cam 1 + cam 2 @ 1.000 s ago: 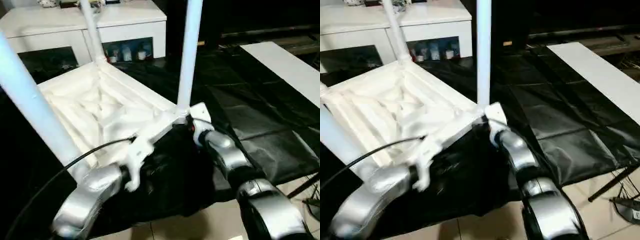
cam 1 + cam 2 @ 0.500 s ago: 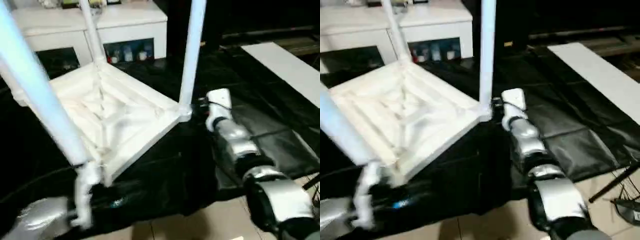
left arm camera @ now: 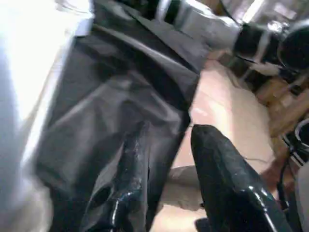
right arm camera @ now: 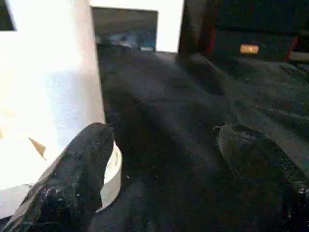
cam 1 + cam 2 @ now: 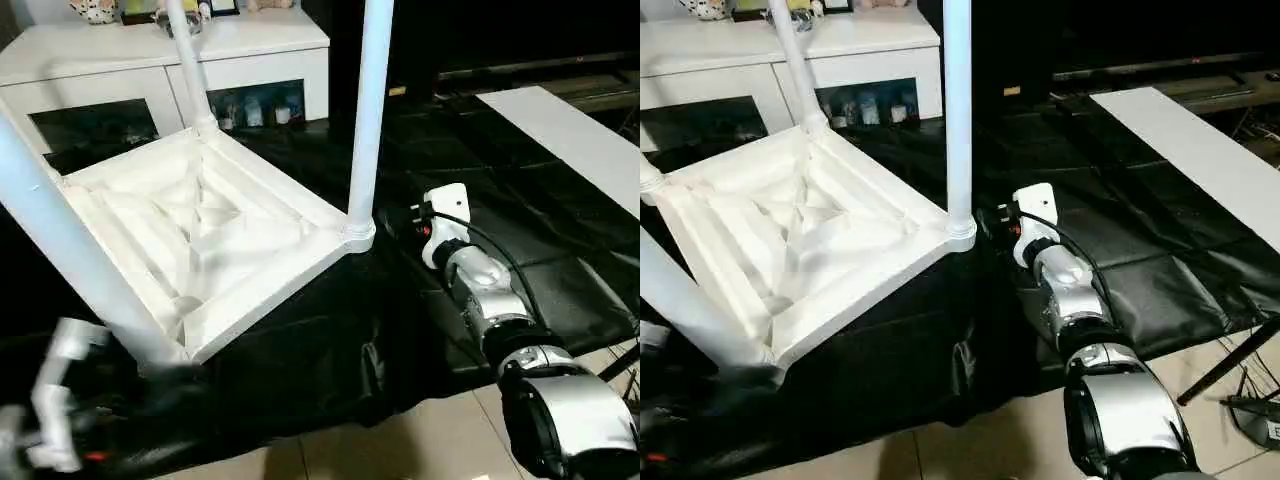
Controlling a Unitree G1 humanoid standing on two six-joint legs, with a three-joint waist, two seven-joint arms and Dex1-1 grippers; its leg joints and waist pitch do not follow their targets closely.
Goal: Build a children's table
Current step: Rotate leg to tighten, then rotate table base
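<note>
The children's table lies upside down on black cloth, its X-ribbed white tabletop [image 5: 200,230] facing up. White legs stand in all four corner sockets: the far leg [image 5: 188,60], the left leg, the right leg [image 5: 368,110] and the near-left leg [image 5: 50,240]. My right gripper [image 4: 164,140] is open and holds nothing; it sits just right of the right leg's socket [image 5: 358,236], apart from it. My left gripper [image 3: 169,133] is open over the black cloth, low at the near-left, below the tabletop's near corner [image 5: 185,350].
A white cabinet [image 5: 150,60] with dark glass doors stands behind the tabletop. A flat white board [image 5: 570,140] lies at the far right on the black cloth [image 5: 480,180]. Tiled floor [image 5: 400,440] runs along the front, with a dark stand leg [image 5: 1230,365] at the right.
Both grippers have come off the tabletop's near edge. The left arm has dropped back to the lower left, and the right gripper has pulled away to the right of the corner socket.
</note>
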